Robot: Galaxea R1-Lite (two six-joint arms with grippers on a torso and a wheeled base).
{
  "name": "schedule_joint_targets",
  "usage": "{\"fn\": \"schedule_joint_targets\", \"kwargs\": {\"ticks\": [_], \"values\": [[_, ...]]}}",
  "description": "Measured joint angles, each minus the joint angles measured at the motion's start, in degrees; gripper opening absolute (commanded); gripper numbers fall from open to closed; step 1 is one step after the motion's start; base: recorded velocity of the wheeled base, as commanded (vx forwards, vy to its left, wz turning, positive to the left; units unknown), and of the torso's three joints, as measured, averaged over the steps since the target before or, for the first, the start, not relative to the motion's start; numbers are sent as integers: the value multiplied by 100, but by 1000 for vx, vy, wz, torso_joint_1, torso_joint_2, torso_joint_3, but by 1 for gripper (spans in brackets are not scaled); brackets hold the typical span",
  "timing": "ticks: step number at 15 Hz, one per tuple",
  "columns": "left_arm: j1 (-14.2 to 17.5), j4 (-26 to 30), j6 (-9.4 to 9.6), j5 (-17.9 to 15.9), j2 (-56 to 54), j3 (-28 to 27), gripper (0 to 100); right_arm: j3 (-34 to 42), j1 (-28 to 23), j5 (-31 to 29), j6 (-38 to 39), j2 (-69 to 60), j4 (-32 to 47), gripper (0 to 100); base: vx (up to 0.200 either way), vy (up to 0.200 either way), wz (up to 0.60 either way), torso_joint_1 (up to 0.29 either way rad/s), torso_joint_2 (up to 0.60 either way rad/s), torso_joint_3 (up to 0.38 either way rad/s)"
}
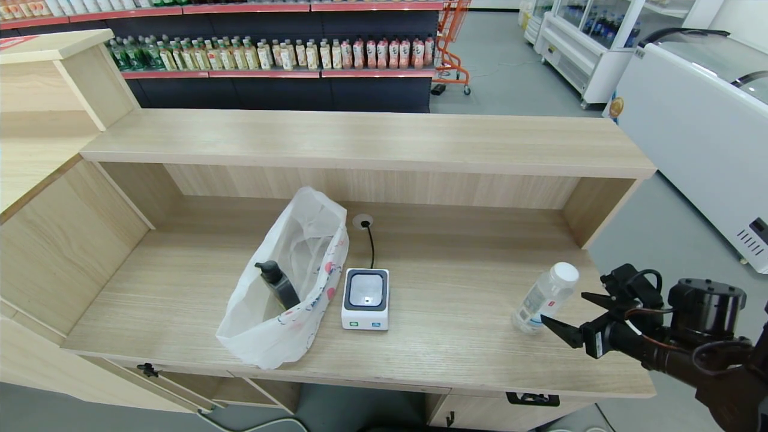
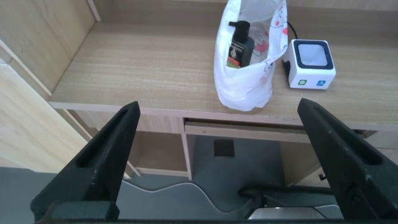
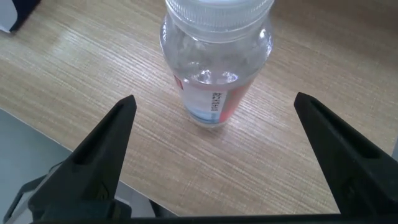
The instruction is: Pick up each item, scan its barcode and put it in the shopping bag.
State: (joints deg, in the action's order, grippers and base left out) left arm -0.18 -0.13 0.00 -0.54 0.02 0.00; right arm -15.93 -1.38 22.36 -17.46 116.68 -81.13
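My right claw [image 1: 563,306] hangs low over the near right corner of the counter [image 1: 456,282]. It is spread wide and grips nothing. Its two dark fingers [image 3: 99,162] point at the water bottle [image 1: 545,297], which lines up with the gap between them just beyond the tips. I see no contact with it.

The bottle stands upright on the wood close to the front edge. It is clear, with a white cap and a label that has a red band. It is well apart from the scanner [image 1: 365,298].

My left claw [image 2: 217,112] is also wide open and empty. It is held out in front of the counter and above its front edge, on the side where the bag sits.

The scanner is a small white box with a dark window on top, sitting near the middle of the counter. Its black cable [image 1: 371,246] runs back to a round hole in the surface.

Just beside it, on my left, the shopping bag [image 1: 288,312] lies slumped with its mouth open. It is thin white plastic with red and blue print. A dark pump bottle [image 1: 279,285] leans inside it, with its head sticking up above the rim.

Beyond the counter are shop shelves [image 1: 276,54] lined with drinks, and a white chest freezer [image 1: 690,132] stands on the right.
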Motion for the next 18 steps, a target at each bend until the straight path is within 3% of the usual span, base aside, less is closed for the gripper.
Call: {"fn": "schedule_joint_targets", "kwargs": {"ticks": [18], "values": [[0, -2, 0, 2, 0, 0, 100, -418, 311, 93, 11, 805, -684, 100, 0, 0, 0, 0, 0, 0]]}}
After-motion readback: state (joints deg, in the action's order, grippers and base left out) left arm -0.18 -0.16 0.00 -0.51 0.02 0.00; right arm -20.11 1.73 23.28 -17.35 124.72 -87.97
